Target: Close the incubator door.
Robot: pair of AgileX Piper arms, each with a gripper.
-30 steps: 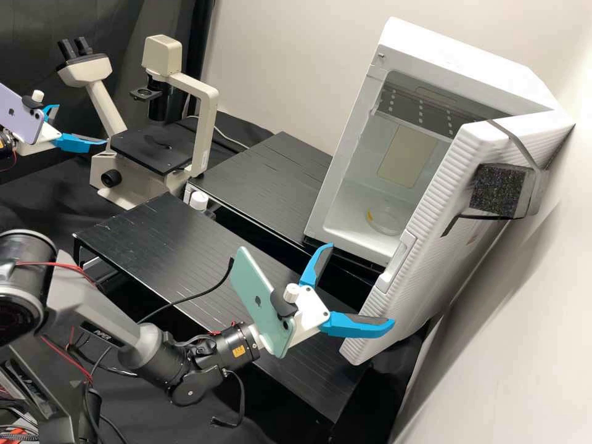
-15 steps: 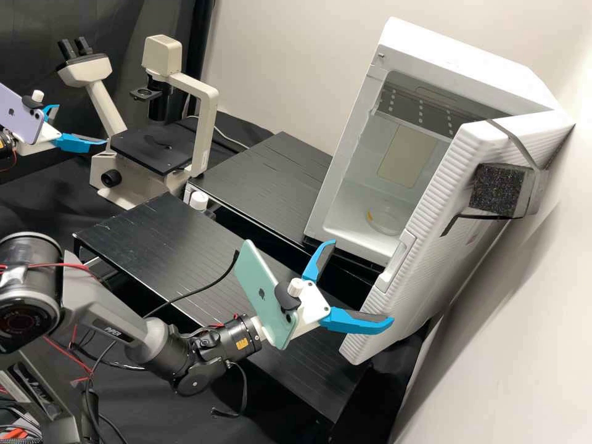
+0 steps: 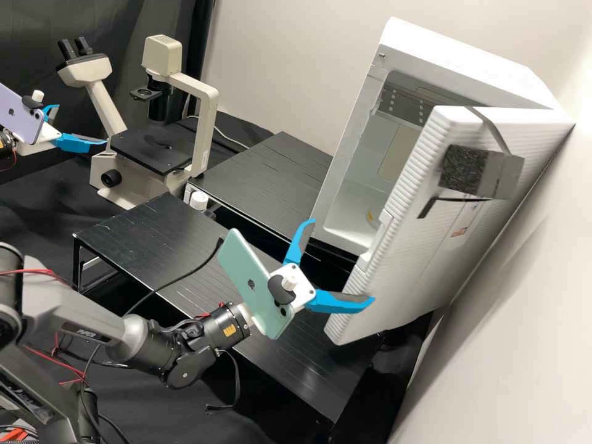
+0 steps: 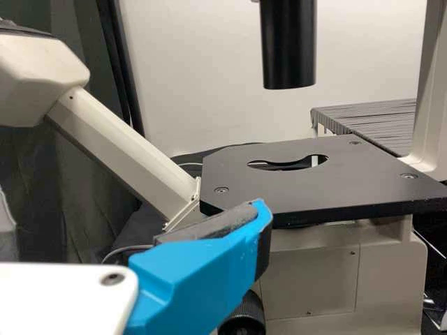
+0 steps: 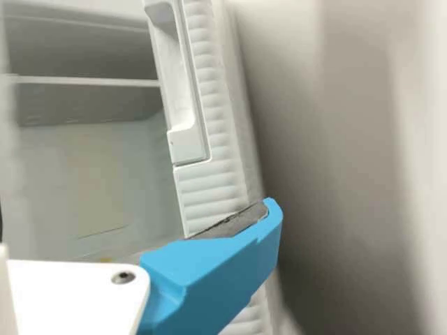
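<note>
Cloth, all black, lies under two low black tables: a front table and a back table. Behind them is a pale wall, with a dark curtain at the far left.

The incubator is big and white and sits past the tables, by the wall. Its door is part way open and hides some of the inside. A small yellow thing is in there, low down. A dark foam block sits on the outside of the door, with a strap.

The right gripper is by the door's free edge, fingers spread wide. One finger overlaps that bumpy edge; I can't tell if they touch.

The left gripper is near the microscope, its fingers spread too. Each arm has a phone on it, one green, one purple.
</note>
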